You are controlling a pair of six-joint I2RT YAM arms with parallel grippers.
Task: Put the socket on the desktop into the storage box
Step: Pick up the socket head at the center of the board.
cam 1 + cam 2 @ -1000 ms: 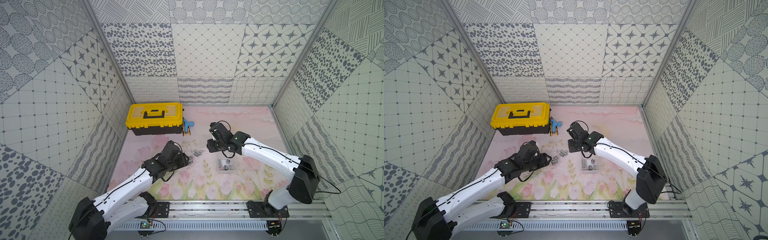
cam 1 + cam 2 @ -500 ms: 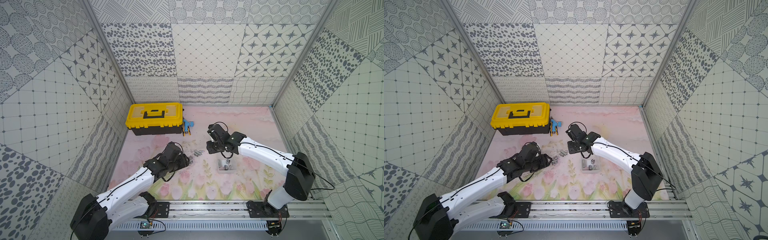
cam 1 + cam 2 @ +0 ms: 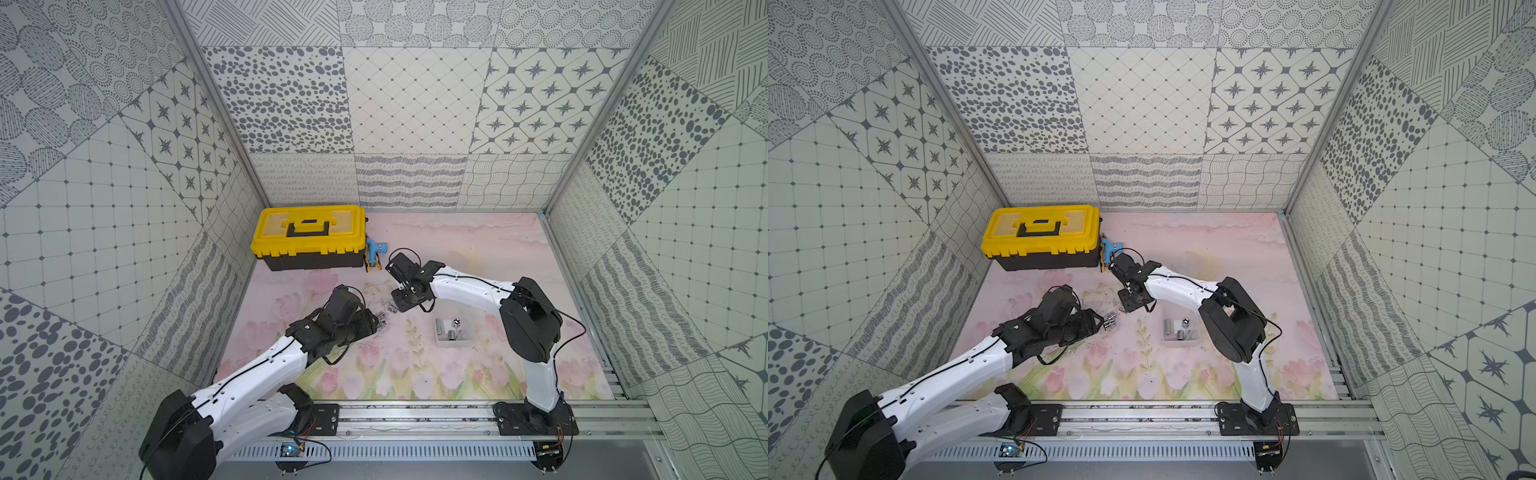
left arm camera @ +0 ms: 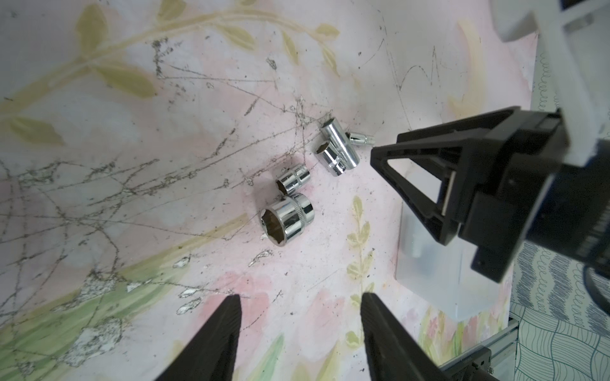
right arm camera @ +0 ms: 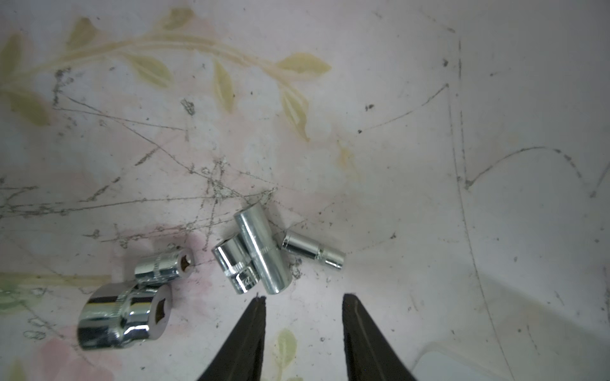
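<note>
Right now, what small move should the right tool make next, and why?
Probably ease the right tool forward and down over the long socket: its jaws stand open and empty just short of it, and that socket lies on the mat, outside the storage box.

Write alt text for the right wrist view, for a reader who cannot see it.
Five chrome sockets lie on their sides on a scratched pink floral mat. The right gripper hangs open and empty, its tips just short of the longest socket; a corner of the clear storage box shows at the frame's edge.
</note>
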